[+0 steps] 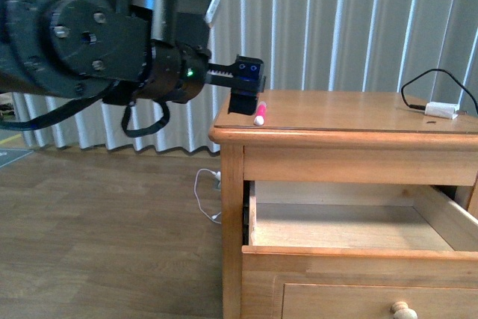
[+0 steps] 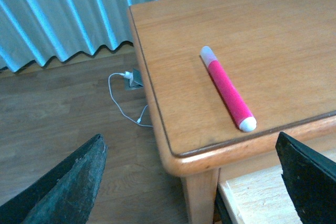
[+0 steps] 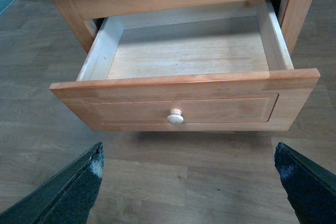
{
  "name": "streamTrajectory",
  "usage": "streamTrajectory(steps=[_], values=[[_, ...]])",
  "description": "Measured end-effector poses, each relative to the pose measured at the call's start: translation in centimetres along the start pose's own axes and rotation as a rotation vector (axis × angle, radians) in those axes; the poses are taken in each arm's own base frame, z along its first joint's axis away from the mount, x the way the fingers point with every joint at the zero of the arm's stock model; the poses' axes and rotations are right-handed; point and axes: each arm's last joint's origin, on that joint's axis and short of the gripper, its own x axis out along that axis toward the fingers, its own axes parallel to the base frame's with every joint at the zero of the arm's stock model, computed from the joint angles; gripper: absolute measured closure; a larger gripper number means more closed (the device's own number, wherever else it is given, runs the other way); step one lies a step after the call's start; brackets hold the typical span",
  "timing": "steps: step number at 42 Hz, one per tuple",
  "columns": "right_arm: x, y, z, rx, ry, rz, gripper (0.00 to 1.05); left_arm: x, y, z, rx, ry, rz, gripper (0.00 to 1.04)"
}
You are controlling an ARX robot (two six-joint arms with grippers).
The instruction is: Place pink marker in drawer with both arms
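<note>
1. Bulky black left arm (image 1: 89,35) fills the front view's 10 o'clock, the one arm seen there.
2. One left gripper (image 1: 246,102) hovers over the nightstand (image 1: 336,110) top, its fingers (image 2: 68,187) spread wide and empty.
3. One pink marker (image 2: 227,88) lies flat on that top near its 8 o'clock corner, a white end by the front edge, apart from both fingers.
4. One drawer (image 3: 184,108) stands pulled out below the top, bearing one round knob (image 3: 175,117).
5. One right gripper (image 3: 189,187) hangs before the drawer front, spread wide and empty.
6. One white adapter (image 1: 441,110) with a black cable (image 1: 417,78) sits at the top's 3 o'clock.
7. One white cord (image 2: 126,75) lies on the floor by the curtain (image 1: 336,20).
</note>
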Motion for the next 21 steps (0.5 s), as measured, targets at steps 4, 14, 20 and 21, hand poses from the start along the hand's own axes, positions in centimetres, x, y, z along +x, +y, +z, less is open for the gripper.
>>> streamTrajectory(steps=[4,14,20,21], values=[[0.0,0.0,0.0,0.0,0.0,0.0,0.09,2.2,-0.9,0.2,0.004,0.024,-0.003,0.06],[0.0,0.0,0.0,0.0,0.0,0.0,0.09,5.8,-2.3,0.0,0.014,0.064,-0.019,0.06],[0.0,0.0,0.0,0.0,0.0,0.0,0.09,7.5,-3.1,-0.4,0.02,0.082,-0.023,0.06],[0.0,0.0,0.0,0.0,0.0,0.0,0.09,7.8,-3.2,-0.5,0.022,0.09,-0.023,0.06]])
